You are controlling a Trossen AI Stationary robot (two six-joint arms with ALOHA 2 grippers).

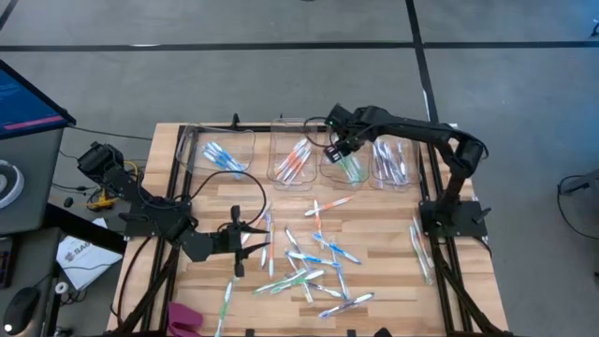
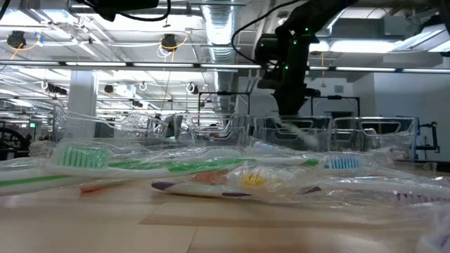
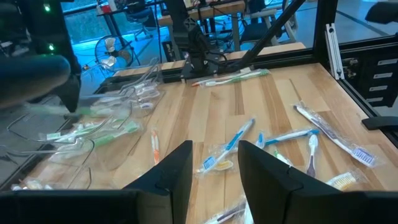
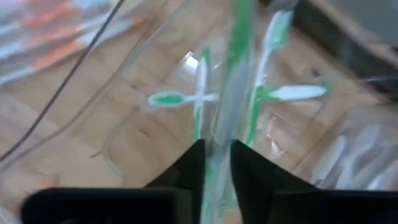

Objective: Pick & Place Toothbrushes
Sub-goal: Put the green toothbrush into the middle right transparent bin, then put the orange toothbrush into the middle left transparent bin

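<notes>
Four clear bins stand along the far edge. My right gripper [image 1: 342, 150] hangs over the third bin [image 1: 348, 173], pointing steeply down, shut on a wrapped green toothbrush [image 4: 233, 93]. Other green toothbrushes [image 4: 186, 98] lie flat on that bin's floor. Several loose wrapped toothbrushes [image 1: 314, 267] lie on the wood in the table's middle. My left gripper [image 1: 245, 239] hovers open at the left of this pile, with nothing between its fingers [image 3: 186, 168]. My right gripper pinches the green toothbrush between its two fingers, coming from above and slanting down. The fingers lie along the brush, which runs on past the fingertips [image 4: 219, 146] over the bin. Blur hides which part of the brush they hold.
The other bins hold blue toothbrushes [image 1: 223, 154], orange ones [image 1: 295, 161] and pale purple ones [image 1: 393, 161]. More toothbrushes lie by the right edge [image 1: 418, 245], and one near the front left [image 1: 226, 304]. A pink object [image 1: 184, 318] sits at the near left corner.
</notes>
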